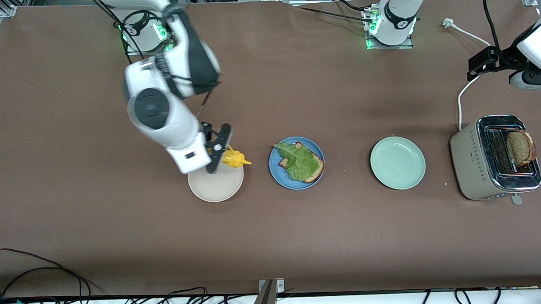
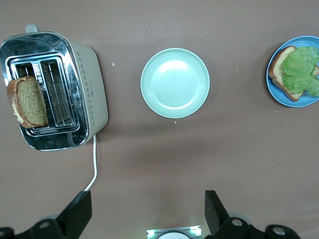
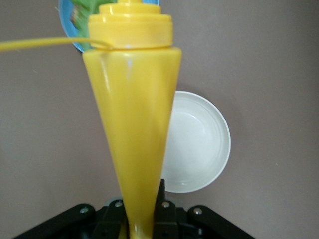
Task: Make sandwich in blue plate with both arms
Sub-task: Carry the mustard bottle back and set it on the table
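Across the brown surface (image 1: 302,242) in the front view, four things lay in a row. Toward the right arm's end sat a beige-white plate (image 1: 216,191), then the blue plate (image 1: 275,168), a pale mint-green plate (image 1: 398,163), and a toaster (image 1: 476,161) toward the left arm's end. The blue plate carried one bread slice (image 1: 316,170) with a lettuce leaf (image 1: 298,162) spread on top of it. A second bread slice (image 1: 520,148) stood up out of a toaster slot. The right hand (image 1: 219,153) hung over the beige-white plate, clenched on a yellow squeeze bottle (image 1: 233,159) whose nozzle pointed toward the blue plate. The left hand (image 1: 481,65) waited in the air over the surface near the toaster's white cord (image 1: 461,102), farther from the camera than the toaster.

From the left wrist view, the left hand's fingers (image 2: 79,214) stood released, wide apart, with nothing between them. Below lay the toaster (image 2: 89,89) with its slice (image 2: 30,102), the mint-green plate (image 2: 175,82) and part of the blue plate (image 2: 274,89) with its bread (image 2: 280,69) and lettuce (image 2: 301,69).

From the right wrist view, the yellow bottle (image 3: 137,114) filled the middle, gripped at its narrow end by the right hand (image 3: 142,219); its cap strap possibly trailed sideways as a thin yellow line. The beige-white plate (image 3: 204,144) lay below it, and an edge of the blue plate (image 3: 67,30) showed beside the cap.
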### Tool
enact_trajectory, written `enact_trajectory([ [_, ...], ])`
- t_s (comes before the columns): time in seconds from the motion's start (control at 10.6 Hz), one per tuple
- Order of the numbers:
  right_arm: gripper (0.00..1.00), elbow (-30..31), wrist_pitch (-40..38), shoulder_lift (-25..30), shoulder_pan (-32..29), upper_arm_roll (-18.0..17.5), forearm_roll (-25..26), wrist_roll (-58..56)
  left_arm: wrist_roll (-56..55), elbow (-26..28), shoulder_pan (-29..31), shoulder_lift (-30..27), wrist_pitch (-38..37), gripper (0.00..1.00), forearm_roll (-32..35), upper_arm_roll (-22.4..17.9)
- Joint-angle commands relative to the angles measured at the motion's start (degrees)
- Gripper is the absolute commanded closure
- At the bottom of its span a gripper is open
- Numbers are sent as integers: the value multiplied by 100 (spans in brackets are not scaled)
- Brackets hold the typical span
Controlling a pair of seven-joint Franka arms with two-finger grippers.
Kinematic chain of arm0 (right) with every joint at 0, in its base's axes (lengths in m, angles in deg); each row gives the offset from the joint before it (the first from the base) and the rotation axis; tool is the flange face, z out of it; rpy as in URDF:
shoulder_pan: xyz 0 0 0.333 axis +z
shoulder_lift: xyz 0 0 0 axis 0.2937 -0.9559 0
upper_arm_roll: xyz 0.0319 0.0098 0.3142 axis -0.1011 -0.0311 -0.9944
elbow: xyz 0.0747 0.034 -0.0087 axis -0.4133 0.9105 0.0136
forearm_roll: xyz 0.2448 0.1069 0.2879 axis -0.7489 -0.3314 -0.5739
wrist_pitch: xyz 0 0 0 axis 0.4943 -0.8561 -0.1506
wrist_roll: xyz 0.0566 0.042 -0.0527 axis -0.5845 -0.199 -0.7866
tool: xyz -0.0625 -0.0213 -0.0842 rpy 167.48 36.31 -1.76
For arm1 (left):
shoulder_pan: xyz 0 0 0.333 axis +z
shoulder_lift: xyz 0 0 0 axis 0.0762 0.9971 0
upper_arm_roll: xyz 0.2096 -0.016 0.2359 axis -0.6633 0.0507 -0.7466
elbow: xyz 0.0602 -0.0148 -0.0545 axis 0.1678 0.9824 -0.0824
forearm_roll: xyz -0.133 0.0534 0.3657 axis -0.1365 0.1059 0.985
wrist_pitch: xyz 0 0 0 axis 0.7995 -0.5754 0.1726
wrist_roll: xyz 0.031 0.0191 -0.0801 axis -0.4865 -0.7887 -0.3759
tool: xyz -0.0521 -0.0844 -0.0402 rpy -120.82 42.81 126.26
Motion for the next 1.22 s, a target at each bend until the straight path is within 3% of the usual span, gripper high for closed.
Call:
enact_trajectory([
  [0.0,96,260,-416,363,-1638,-975,-1407,-1364,33,-142,-12,45,-120,0,101,-2],
  [0.19,96,269,-900,311,-2248,-1003,-2079,-2446,33,-142,-12,45,-120,0,101,-2],
  [0.56,96,269,-1446,48,-2961,-1003,-2712,-3696,16,-142,-12,45,-120,0,101,-2],
  [1.13,96,260,-1526,-717,-3524,-1012,-3372,-5498,-10,-151,-21,45,-128,0,119,6],
])
